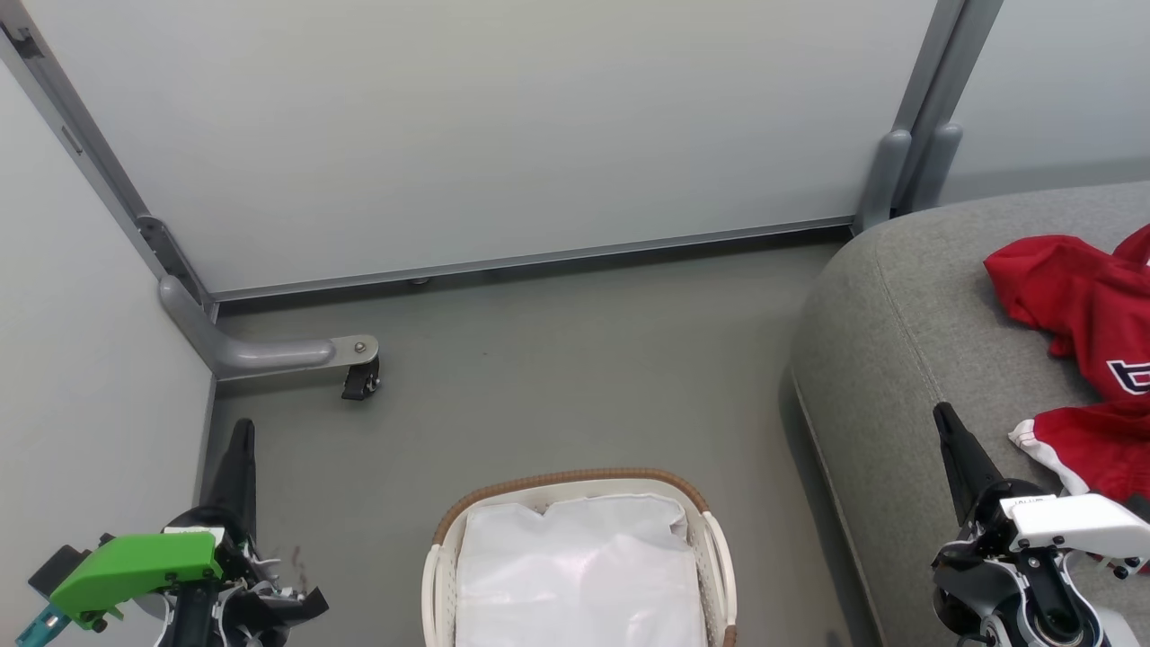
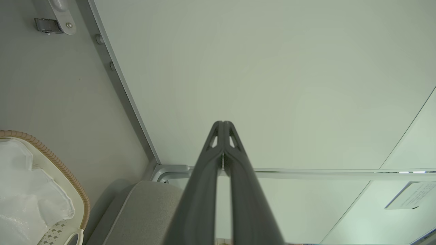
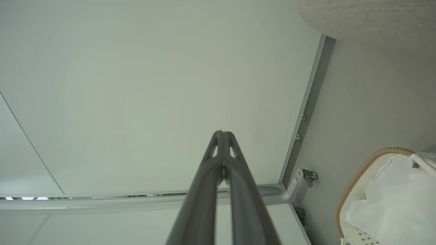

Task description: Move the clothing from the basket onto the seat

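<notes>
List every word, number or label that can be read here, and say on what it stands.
Red garment on the grey seat: one white-edged letter, cut off at the picture's edge, maybe "B"; no whole word readable.
White sheet in the left wrist view: printed lines, too small to read.
Nothing else legible.

Dark-fingered left pincer bears a green housing, right pincer a white housing.

Bare floor lies open between the basket and wall panels. A castor bracket juts out at left.
</notes>
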Tool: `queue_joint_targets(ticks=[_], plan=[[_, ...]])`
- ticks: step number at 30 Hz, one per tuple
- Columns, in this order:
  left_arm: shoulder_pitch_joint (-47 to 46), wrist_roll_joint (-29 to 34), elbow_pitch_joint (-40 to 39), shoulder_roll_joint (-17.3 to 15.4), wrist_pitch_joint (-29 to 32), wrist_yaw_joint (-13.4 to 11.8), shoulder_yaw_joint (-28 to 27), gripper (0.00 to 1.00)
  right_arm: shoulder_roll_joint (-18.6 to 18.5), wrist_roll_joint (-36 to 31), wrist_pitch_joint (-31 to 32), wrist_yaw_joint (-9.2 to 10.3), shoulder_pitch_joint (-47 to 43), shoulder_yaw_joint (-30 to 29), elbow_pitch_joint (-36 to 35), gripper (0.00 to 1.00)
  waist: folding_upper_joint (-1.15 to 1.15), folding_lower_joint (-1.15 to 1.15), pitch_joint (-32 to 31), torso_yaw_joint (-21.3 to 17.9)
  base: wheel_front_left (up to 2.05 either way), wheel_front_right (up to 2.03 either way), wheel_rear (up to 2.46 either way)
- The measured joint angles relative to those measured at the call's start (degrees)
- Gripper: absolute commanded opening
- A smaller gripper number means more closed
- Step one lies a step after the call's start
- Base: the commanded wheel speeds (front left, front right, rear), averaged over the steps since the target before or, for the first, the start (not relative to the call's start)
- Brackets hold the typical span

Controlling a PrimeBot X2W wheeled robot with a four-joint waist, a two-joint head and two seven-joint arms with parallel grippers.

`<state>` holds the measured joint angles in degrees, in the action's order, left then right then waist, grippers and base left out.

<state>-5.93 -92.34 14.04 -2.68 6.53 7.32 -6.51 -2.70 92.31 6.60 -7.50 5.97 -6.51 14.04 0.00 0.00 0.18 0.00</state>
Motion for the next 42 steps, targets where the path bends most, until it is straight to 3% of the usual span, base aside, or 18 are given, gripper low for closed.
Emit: queue_joint_targets(ticks=[42], plan=[[0.00,0.00,0.00,0.00,0.00,0.01,0.01,0.00,0.00,0.00,0.00,0.00,0.00,0.00,0.00,0.00,0.00,0.00,0.00,0.00,0.00,0.00,0.00]])
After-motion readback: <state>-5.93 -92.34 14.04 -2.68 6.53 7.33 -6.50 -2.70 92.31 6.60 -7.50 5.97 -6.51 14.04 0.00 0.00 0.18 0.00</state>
